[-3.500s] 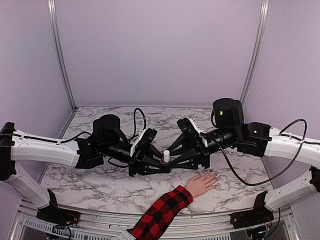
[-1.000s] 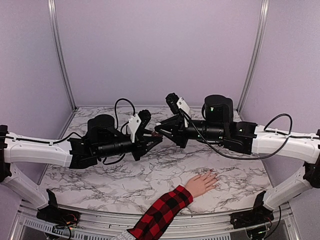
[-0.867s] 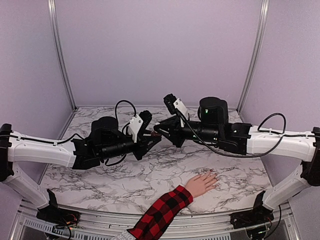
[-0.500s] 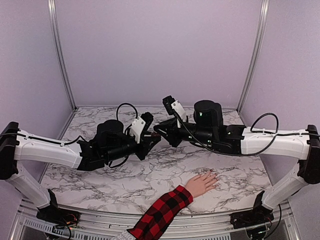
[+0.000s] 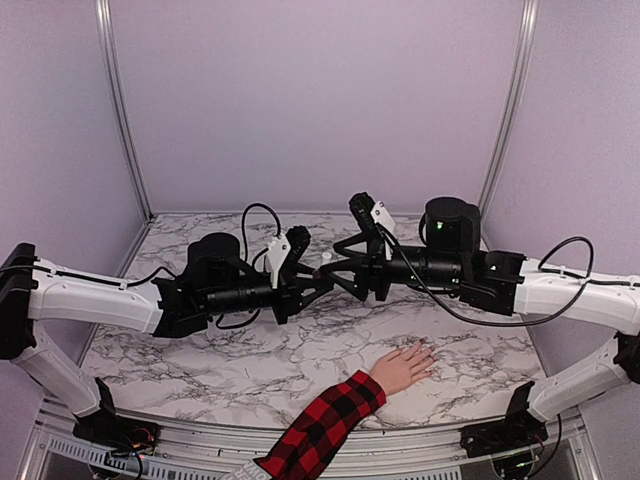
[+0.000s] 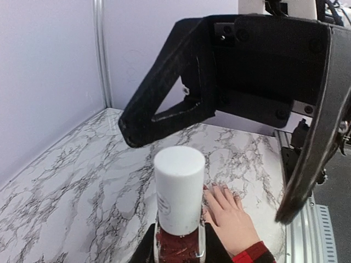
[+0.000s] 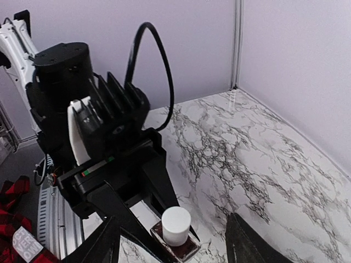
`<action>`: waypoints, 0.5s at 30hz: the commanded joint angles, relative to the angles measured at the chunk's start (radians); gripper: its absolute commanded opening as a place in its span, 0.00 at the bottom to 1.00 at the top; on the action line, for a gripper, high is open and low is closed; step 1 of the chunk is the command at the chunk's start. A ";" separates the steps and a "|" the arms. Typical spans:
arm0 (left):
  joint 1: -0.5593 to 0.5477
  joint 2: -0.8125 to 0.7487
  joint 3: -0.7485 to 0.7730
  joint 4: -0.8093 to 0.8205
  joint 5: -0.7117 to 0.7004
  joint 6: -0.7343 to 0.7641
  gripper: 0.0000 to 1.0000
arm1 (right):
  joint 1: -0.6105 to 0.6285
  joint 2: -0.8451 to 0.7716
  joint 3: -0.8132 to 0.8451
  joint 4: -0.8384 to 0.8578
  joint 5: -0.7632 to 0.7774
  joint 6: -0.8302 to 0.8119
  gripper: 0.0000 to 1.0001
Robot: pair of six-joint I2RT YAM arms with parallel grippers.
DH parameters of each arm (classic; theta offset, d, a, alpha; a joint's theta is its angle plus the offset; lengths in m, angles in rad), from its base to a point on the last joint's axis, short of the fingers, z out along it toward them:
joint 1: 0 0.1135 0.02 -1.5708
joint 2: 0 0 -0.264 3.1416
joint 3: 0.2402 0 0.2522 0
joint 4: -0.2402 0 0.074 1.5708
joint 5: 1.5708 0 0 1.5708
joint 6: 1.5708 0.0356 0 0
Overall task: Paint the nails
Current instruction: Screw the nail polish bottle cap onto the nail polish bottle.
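Right pincer (image 5: 338, 267) had come off the cap (image 6: 179, 186) and backed off to the right since half a second before. Left arm had barely shifted.

- Right pincer: jaws stood wide apart with nothing in them. The wrist view showed one finger on either side of the cap, neither touching it.
- Left pincer (image 6: 178, 255): clamped on the bottle (image 6: 178, 245), gripping the dark-red glass body low down. The bottle was upright with its white cap on top, held up off the bench (image 5: 220, 360) between the two arms.
- Hand (image 5: 402, 366): lay flat, palm down, on the bench near the front edge and right of centre. Its fingers pointed up and to the right. The plaid sleeve (image 5: 325, 425) ran back toward the near edge.
- Nails (image 6: 216, 187): at the fingertips of that hand, resting on the bench. They were too small in any view to tell their colour.
- Both pincers were in the air, behind and to the left of the hand and well apart from it. From the left wrist view, the hand sat below and beyond the bottle.
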 commanded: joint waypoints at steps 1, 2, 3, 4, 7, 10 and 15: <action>0.005 -0.039 0.004 0.023 0.277 0.041 0.00 | -0.008 -0.070 0.010 -0.060 -0.228 -0.136 0.64; 0.003 -0.041 0.002 0.019 0.335 0.046 0.00 | -0.010 -0.080 0.014 -0.083 -0.273 -0.157 0.64; 0.003 -0.042 0.002 0.016 0.396 0.049 0.00 | -0.011 -0.090 0.016 -0.105 -0.317 -0.177 0.63; 0.002 -0.040 0.003 0.011 0.452 0.053 0.00 | -0.010 -0.096 0.020 -0.136 -0.363 -0.199 0.63; -0.004 -0.041 0.006 -0.002 0.574 0.061 0.00 | -0.009 -0.120 0.030 -0.195 -0.468 -0.270 0.60; -0.013 -0.032 0.022 -0.018 0.669 0.054 0.00 | -0.007 -0.145 0.024 -0.203 -0.539 -0.299 0.56; -0.025 -0.013 0.055 -0.051 0.766 0.040 0.00 | -0.001 -0.148 0.036 -0.215 -0.628 -0.316 0.47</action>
